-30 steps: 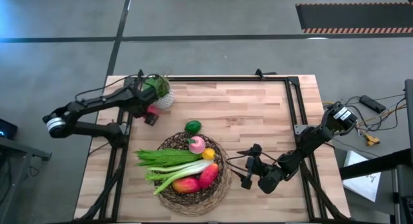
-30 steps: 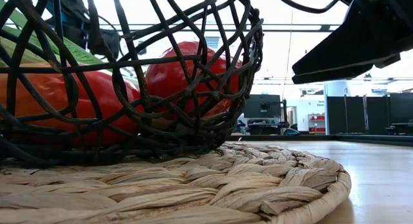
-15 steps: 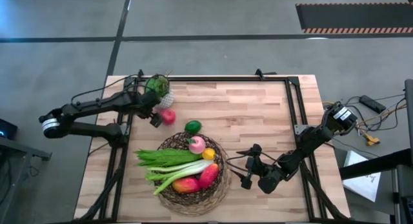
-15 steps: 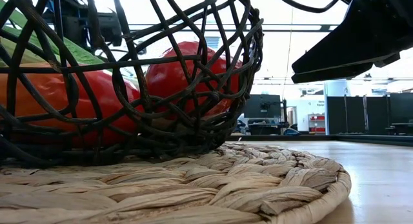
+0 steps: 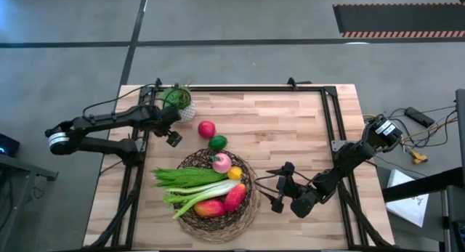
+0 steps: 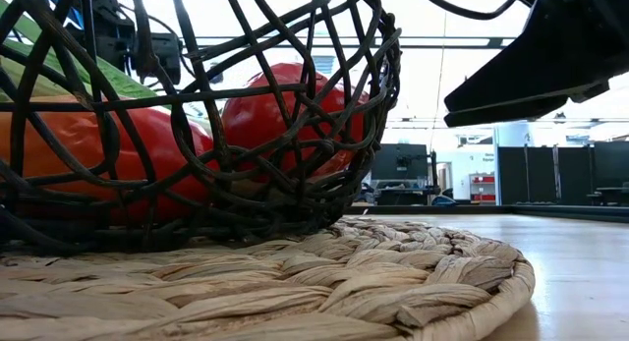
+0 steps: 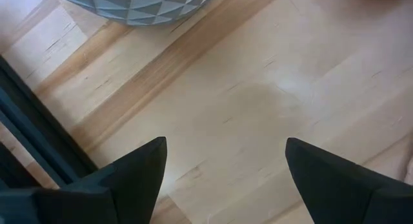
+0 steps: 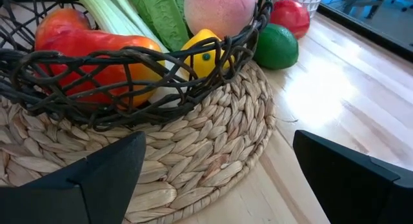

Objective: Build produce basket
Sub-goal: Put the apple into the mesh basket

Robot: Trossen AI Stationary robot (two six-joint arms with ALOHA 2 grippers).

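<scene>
The dark wicker basket [image 5: 215,192] stands on a round woven mat [image 8: 213,140] near the table's front. It holds the green leafy bunch [image 5: 185,178], the leek [image 5: 195,197], two red-orange fruits [image 5: 224,201], the lemon [image 5: 235,173] and the pink peach [image 5: 221,163]. The green lime [image 5: 217,142] lies on the table against the basket's far side. The red apple [image 5: 206,128] lies on the bare table just beyond it. My left gripper [image 5: 173,138] is open and empty, left of the apple and above bare wood [image 7: 226,179]. My right gripper [image 5: 278,188] is open and empty, right of the basket.
A green potted plant in a white faceted pot [image 5: 179,101] stands at the far left corner, close to my left arm; its base shows in the left wrist view [image 7: 135,4]. A black frame [image 5: 330,121] runs along the table's edges. Bare wood lies across the table's far right.
The red apple has rolled along the table toward the right, from beside the pot and my left gripper to a spot just beyond the lime. My left gripper stays near the pot, empty.
</scene>
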